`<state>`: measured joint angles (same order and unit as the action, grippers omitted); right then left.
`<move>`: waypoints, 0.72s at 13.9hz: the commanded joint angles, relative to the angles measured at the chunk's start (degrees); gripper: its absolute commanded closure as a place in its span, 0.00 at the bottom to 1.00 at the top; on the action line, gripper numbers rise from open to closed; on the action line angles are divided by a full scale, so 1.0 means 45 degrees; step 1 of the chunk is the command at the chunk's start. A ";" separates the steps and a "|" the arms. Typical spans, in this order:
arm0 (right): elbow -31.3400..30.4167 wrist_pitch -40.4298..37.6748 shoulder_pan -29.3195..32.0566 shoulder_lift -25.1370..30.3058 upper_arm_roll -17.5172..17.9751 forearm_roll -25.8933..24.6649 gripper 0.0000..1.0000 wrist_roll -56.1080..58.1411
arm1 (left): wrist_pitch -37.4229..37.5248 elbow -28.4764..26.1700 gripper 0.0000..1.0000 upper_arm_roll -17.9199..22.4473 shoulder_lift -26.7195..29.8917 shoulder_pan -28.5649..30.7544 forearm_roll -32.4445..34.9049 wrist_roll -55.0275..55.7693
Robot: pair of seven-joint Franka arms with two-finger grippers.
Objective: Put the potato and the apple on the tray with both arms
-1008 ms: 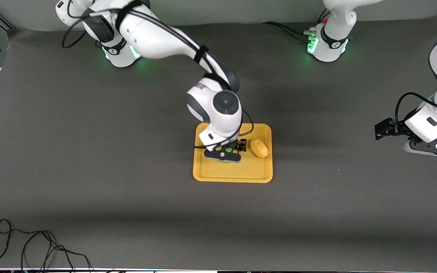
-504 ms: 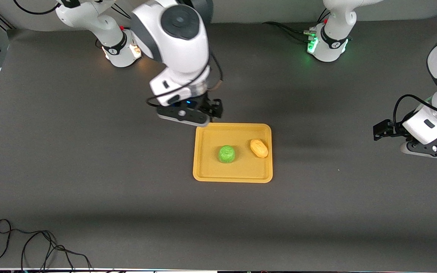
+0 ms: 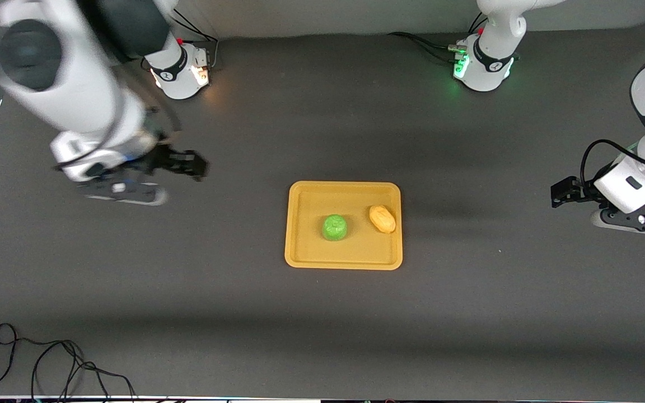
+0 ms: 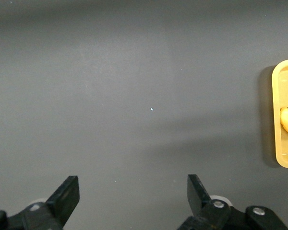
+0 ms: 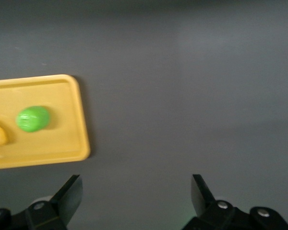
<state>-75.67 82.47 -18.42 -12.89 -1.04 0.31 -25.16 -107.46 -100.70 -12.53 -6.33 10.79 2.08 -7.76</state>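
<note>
Front view: apple (image 3: 334, 227) and potato (image 3: 382, 218) are parked side by side on the tray (image 3: 305, 254), nothing blocking them. A loose cable (image 3: 48, 364) is coiled at the table's near edge, toward the right arm's end. Left wrist view: left gripper (image 4: 133, 196) is spread wide over bare mat. Right wrist view: right gripper (image 5: 137, 194) is likewise spread, clear of the tray.

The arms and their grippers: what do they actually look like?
Both arms are glossy white jointed tubes with dark grey to black round joint caps and bands, and black cables looped along them. The bases glow green on the left arm and orange on the right arm. The left gripper and right gripper are black, each with two flat, blunt fingers.
</note>
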 commanded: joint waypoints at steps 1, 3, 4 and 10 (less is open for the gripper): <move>-0.2049 0.0463 0.1763 0.1691 0.0212 0.0322 0.00 0.2301 | 0.0168 0.0111 0.00 -0.0029 0.0000 0.0024 -0.0013 -0.0189; -0.2285 0.0463 0.2936 0.1985 0.0212 0.0322 0.00 0.3631 | 0.0169 0.0111 0.00 -0.0048 0.0000 0.0005 -0.0013 -0.0189; -0.2344 0.0482 0.3386 0.2025 0.0212 0.0303 0.00 0.4295 | 0.0169 0.0111 0.00 -0.0048 0.0000 0.0005 -0.0013 -0.0189; -0.3477 0.1342 0.4249 0.2670 -0.0119 0.0127 0.00 0.5920 | 0.0169 0.0111 0.00 -0.0048 0.0020 0.0005 -0.0013 -0.0169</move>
<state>-88.47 87.06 -0.36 -3.22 -1.11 0.76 -1.49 -107.46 -100.69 -12.62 -6.34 10.78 2.08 -7.78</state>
